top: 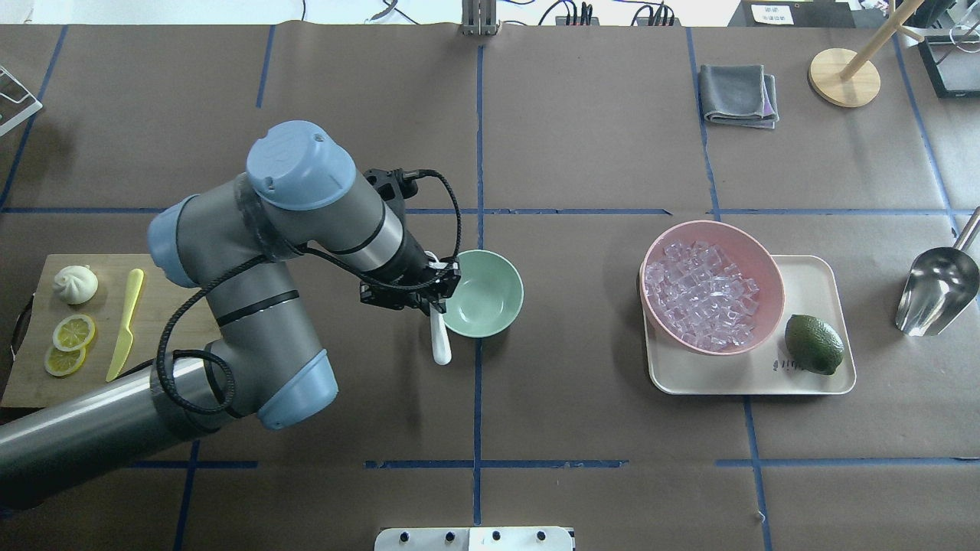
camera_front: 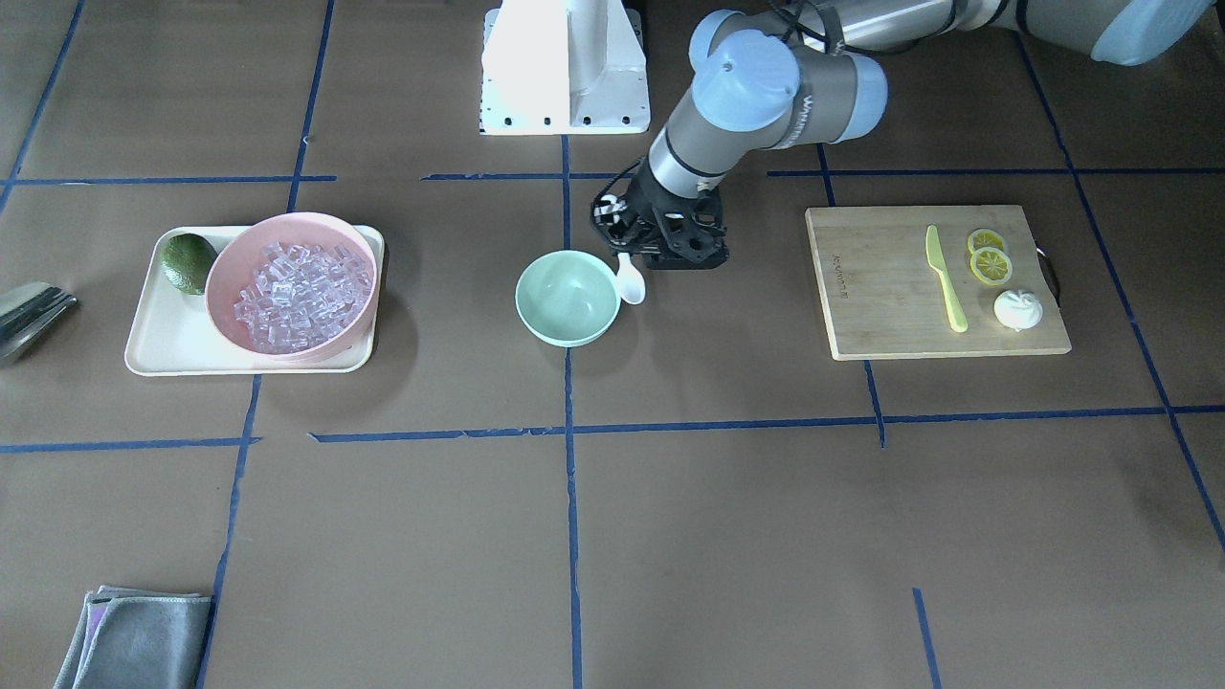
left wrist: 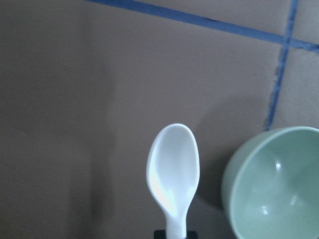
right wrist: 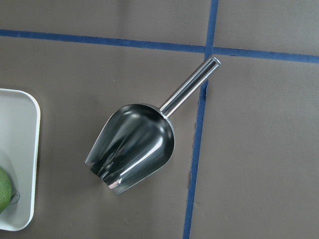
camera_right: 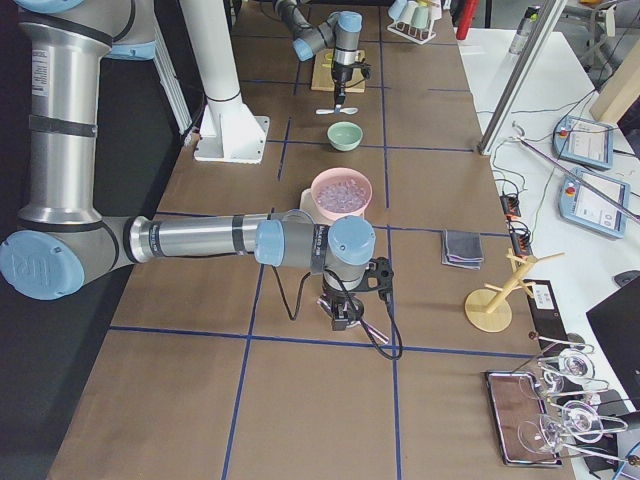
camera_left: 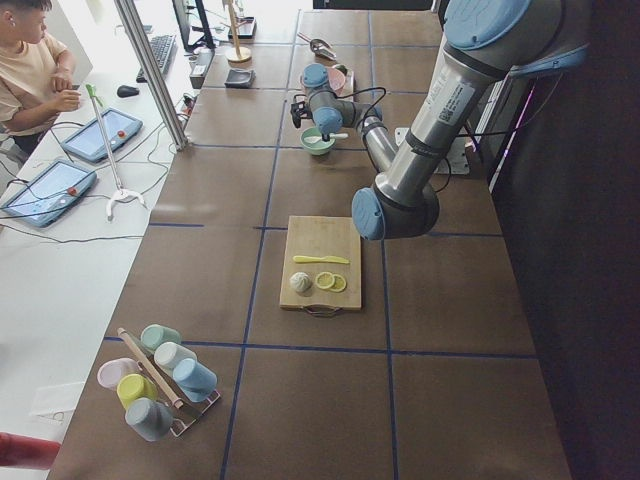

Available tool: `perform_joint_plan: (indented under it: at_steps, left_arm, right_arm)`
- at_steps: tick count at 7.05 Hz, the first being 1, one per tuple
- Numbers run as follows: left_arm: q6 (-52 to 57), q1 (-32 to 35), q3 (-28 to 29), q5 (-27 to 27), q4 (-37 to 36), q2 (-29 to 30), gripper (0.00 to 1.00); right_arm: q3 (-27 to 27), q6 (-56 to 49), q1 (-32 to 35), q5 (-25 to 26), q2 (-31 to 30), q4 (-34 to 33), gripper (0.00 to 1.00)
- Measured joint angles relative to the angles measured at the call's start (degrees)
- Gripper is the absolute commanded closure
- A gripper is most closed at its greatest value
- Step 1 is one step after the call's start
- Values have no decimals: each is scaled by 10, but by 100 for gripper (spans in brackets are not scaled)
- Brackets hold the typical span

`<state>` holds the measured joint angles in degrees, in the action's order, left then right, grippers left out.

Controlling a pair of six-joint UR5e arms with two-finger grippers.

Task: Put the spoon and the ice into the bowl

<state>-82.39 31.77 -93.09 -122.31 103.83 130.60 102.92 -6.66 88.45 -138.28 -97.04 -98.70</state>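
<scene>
My left gripper (top: 438, 297) is shut on the handle of the white spoon (top: 440, 343), right beside the mint-green bowl (top: 484, 293). In the left wrist view the spoon's scoop (left wrist: 172, 167) hangs over the brown table, left of the bowl's rim (left wrist: 234, 172). The bowl is empty. The ice (top: 706, 295) is heaped in the pink bowl (top: 762, 260) on a cream tray (top: 811, 379). My right gripper (camera_right: 340, 318) shows only in the exterior right view and is open.
A metal scoop (right wrist: 134, 147) lies right of the tray, under the right wrist camera. A green avocado (top: 813, 344) sits on the tray. A cutting board (top: 31, 367) at the left holds a yellow-green knife (top: 125, 323), lemon slices and a garlic bulb. A grey cloth (top: 737, 94) lies at the far right.
</scene>
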Motion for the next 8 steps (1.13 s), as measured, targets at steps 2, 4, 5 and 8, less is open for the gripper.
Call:
perform_joint_plan:
  at_steps: [2,4,5,8]
  left_arm:
    - [-8,-19,55,32,5,57,97]
    - [13,-22,67,51,6,68,66]
    - [19,-22,68,61,6,67,20]
    - [21,-18,66,66,6,64,17]
  right_arm:
    - [0,1,0,-6,0,0,1]
    - [2,1,0,-8,0,0,1]
    - [2,1,-1,-9,0,0,1]
    - [5,14,-13,-30,0,0,1]
